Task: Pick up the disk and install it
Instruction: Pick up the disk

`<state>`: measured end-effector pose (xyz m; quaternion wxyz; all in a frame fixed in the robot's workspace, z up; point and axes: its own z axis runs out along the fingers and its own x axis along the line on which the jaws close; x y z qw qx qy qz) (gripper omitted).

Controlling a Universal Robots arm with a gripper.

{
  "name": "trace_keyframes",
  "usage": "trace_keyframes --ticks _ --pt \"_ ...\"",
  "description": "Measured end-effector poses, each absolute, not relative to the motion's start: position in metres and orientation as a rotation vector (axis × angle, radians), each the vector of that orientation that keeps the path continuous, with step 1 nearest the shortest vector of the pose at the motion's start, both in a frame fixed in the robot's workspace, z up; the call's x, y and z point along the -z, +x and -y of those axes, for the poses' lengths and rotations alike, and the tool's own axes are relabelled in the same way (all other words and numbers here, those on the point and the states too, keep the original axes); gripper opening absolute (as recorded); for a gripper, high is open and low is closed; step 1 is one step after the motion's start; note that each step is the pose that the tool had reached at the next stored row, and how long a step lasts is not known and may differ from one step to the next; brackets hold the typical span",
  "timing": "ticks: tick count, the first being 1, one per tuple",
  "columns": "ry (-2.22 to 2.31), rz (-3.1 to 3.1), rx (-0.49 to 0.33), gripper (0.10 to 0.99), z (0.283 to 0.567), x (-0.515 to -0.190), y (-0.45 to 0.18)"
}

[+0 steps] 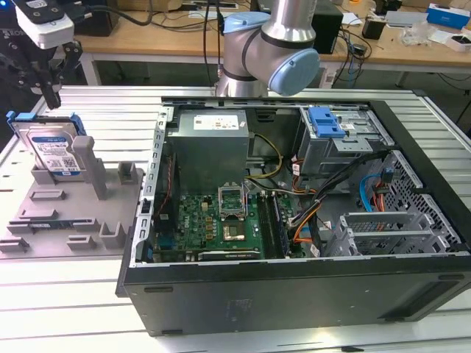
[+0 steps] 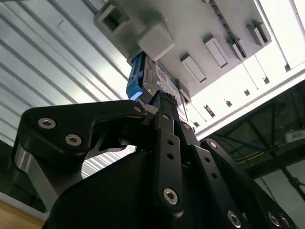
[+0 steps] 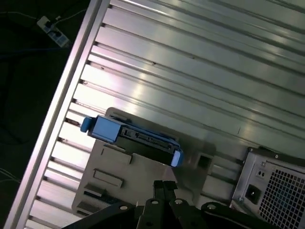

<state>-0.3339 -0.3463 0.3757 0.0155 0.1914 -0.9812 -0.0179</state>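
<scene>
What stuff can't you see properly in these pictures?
- Exterior view: the bottom of the disk is hidden behind the posts of the gray holder.
- Second wrist view: most of the disk is hidden behind the gripper.
- First wrist view: the disk is seen edge-on, so its label face is out of sight.
- Exterior view: the arm is cut off by the top edge.

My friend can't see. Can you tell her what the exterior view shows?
A blue-framed disk stands upright in a gray holder on the exterior view's left, with the robot's end effector just above it. Beside it on the metal table lies an open computer case showing its green circuit board.
</scene>
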Motion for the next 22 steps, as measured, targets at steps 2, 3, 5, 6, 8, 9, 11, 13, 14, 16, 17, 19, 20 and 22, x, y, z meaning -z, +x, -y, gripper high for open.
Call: trace_keyframes --ticks 2,3,5,6,8,9,11,13,14,16,17,19,20,22 --pt "0.667 3.037 0.055 0.106 0.3463 -0.3756 -0.3339" --pt "0.700 3.029 0.054 0.106 0.3463 -0.3756 -0.3339" --pt "0.766 3.012 0.053 0.106 0.3463 -0.3755 -0.3339" --pt "0.795 3.004 0.052 0.106 0.3463 -0.3755 -0.3339" --pt "0.854 2.988 0.051 0.106 0.3463 -0.3755 -0.3339" --pt "0.890 2.977 0.051 0.106 0.3463 -0.3754 -0.3339" --pt "0.944 2.959 0.050 0.106 0.3463 -0.3755 -0.3339" --pt "1.040 2.926 0.048 0.106 0.3463 -0.3755 -0.3339" --pt "1.094 2.905 0.047 0.106 0.3463 -0.3755 -0.3339" --pt "1.156 2.881 0.046 0.106 0.3463 -0.3755 -0.3339" --pt "1.192 2.866 0.045 0.106 0.3463 -0.3755 -0.3339" --pt "1.268 2.832 0.043 0.106 0.3463 -0.3755 -0.3339" --pt "1.313 2.811 0.042 0.106 0.3463 -0.3755 -0.3339" --pt "1.397 2.769 0.040 0.106 0.3463 -0.3755 -0.3339"
